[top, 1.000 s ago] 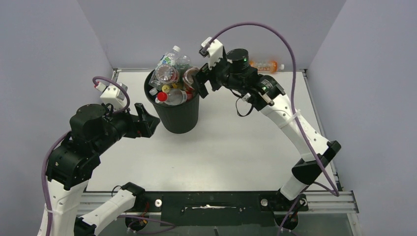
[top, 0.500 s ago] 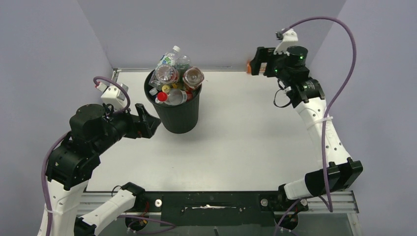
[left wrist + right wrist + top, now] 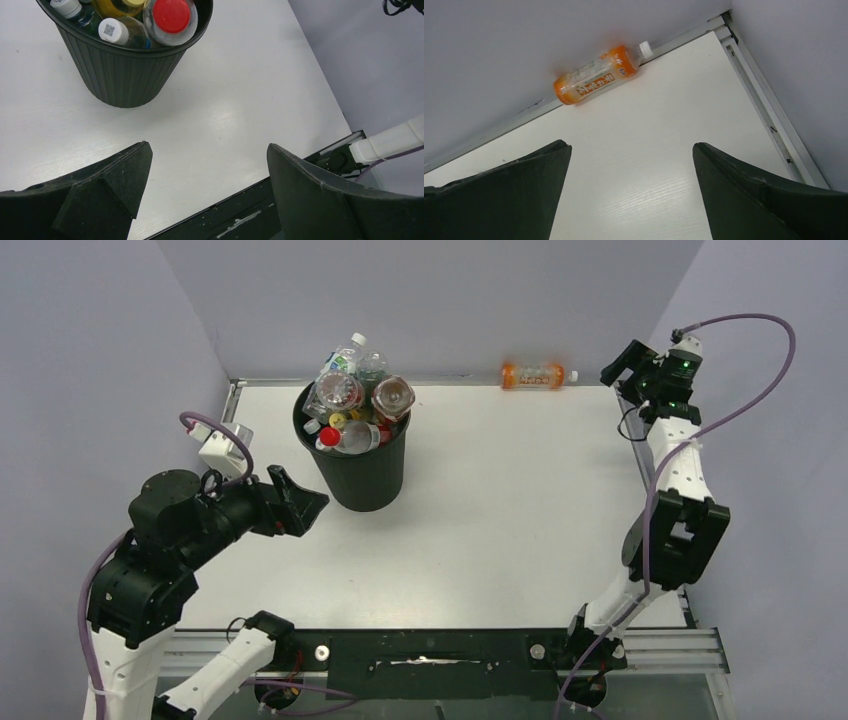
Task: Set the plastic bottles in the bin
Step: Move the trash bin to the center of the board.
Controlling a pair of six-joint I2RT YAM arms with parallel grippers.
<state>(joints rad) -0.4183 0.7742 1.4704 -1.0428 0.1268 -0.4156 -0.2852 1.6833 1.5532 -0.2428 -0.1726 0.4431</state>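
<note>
I have two arms, and both work over a white counter (image 3: 500,510). The black bin (image 3: 352,475) stands upright near the far left corner of the counter. It is full of bottles (image 3: 345,405), and they pile up higher than its rim. Most are clear, and one has a big red cap (image 3: 171,15) that faces up. My left gripper (image 3: 207,150) hangs by the left edge of the counter, just beside the bin on its near side, but it does not touch the bin. Its two fingers are spread wide apart and there is nothing between them. One orange bottle (image 3: 596,75) is not in the bin. It lies on its side at the far edge of the counter, right up against the back wall (image 3: 450,300). Its white cap points to the far right corner. My right gripper (image 3: 631,147) is up in the air near the far right corner, apart from the orange bottle and to the right of it. Its fingers are spread wide too, and they hold nothing. From my right wrist I see the orange bottle ahead, between my two fingers and further away.
</note>
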